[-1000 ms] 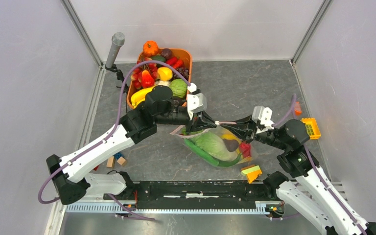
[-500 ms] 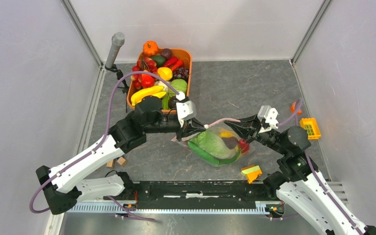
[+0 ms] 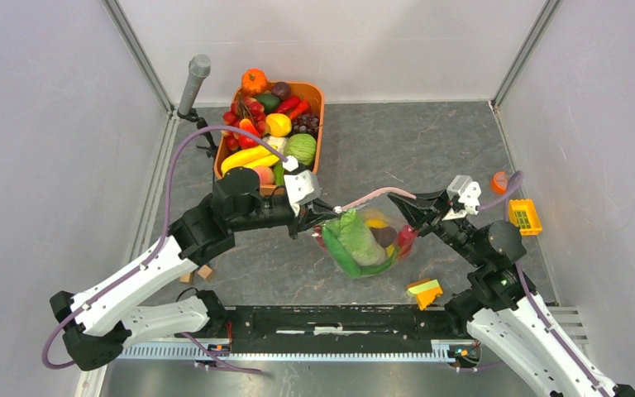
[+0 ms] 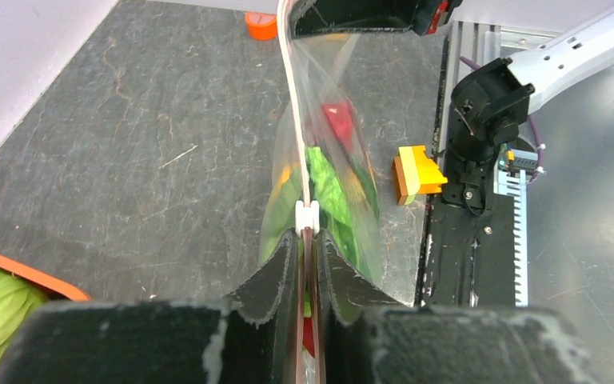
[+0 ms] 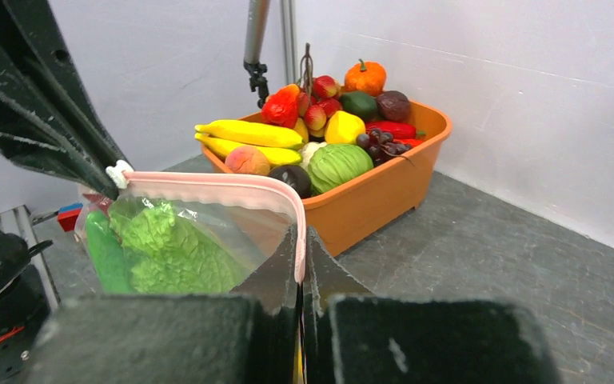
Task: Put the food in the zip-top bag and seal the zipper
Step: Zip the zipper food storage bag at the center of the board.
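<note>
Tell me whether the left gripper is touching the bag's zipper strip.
Touching. The left wrist view shows the left gripper with both fingers pressed shut on the pink zipper strip, right behind its white slider.

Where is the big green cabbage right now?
In the top view the cabbage sits inside the orange tub, behind the clear bag held by its zipper between the left pincer and right pincer.

Grey table [image 3: 413,141]: orange tub [image 3: 322,112], wedge [image 3: 424,291], blocks [image 3: 197,271], yellow crate [image 3: 525,217].

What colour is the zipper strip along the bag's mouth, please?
The zipper is pale pink, clearest in the right wrist view.
</note>
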Available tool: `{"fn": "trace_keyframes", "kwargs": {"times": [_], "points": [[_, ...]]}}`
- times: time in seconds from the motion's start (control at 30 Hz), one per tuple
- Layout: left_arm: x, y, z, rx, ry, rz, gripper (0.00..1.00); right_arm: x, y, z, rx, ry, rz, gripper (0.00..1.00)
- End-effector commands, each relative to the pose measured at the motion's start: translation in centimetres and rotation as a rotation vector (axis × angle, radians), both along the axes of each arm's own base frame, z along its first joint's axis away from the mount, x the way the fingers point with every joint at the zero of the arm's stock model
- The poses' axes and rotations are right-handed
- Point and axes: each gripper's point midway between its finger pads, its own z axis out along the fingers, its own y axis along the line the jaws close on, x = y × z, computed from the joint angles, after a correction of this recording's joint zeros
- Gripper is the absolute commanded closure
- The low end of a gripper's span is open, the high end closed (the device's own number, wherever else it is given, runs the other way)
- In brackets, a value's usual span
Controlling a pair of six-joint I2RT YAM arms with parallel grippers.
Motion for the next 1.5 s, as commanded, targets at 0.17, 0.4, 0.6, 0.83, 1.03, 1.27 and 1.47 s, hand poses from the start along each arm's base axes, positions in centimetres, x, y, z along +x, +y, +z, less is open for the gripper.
{"fn": "trace_keyframes", "kwargs": {"times": [0.17,0.4,0.6,0.83,1.03,1.27,1.47], "points": [[0.0,1.5,0.0,0.007,-0.029,0.044,0.98,2.2,-3.6,1.7,0.1,-0.02,-0.229,1.0],[0.0,1.9,-0.2,0.015,-0.029,0.056,0.98,2.6,-4.6,1.3,0.125,0.003,-0.286,1.0],[0.1,2.5,-0.3,0.024,-0.035,0.078,0.98,3.2,-5.9,1.1,0.149,0.026,-0.362,1.0],[0.3,2.8,-0.6,0.036,-0.038,0.095,0.98,3.6,-6.9,0.6,0.176,0.051,-0.423,1.0],[0.5,2.8,-0.8,0.041,-0.033,0.105,0.98,3.7,-6.9,0.6,0.174,0.053,-0.424,1.0],[0.9,2.9,-0.7,0.039,-0.036,0.127,0.88,3.9,-7.1,0.5,0.162,0.058,-0.441,1.0],[1.6,2.9,0.2,-0.018,-0.025,0.184,0.24,4.0,-6.3,0.4,0.116,0.07,-0.409,1.0]]}}
